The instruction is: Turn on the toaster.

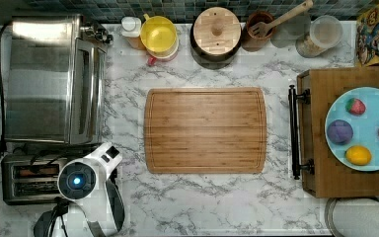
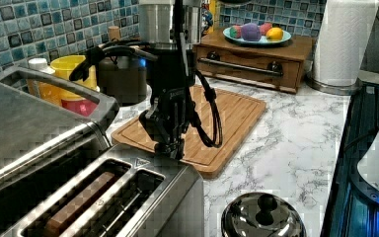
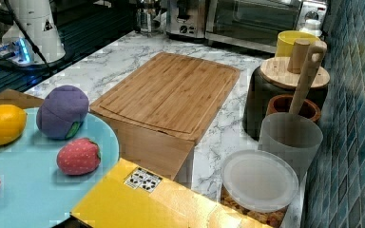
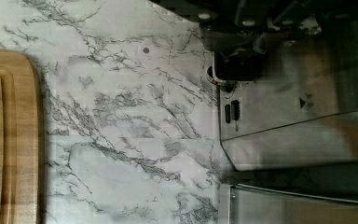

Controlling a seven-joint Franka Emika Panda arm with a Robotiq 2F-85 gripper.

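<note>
Left view puts the gripper (image 2: 170, 147) low over the end of the toaster (image 2: 113, 200) that faces the cutting board (image 2: 217, 123), its fingers hanging just above the top edge there; whether they are spread or closed I cannot tell. The step in hand looks like pressing the side lever down. To do it well, the fingers should come down squarely on the lever rather than on the steel top plate, then push straight down along the slot until it latches, without leaning sideways into the housing, since a light toaster could slide on the marble.

The toaster is a small brushed-steel box with two long slots, one holding a brownish slice. In the top view it (image 1: 27, 177) sits on the tabletop (image 1: 202, 207) near the corner at the top view's lower left, just beside the larger toaster oven (image 1: 49, 79), partly covered by the arm.
</note>
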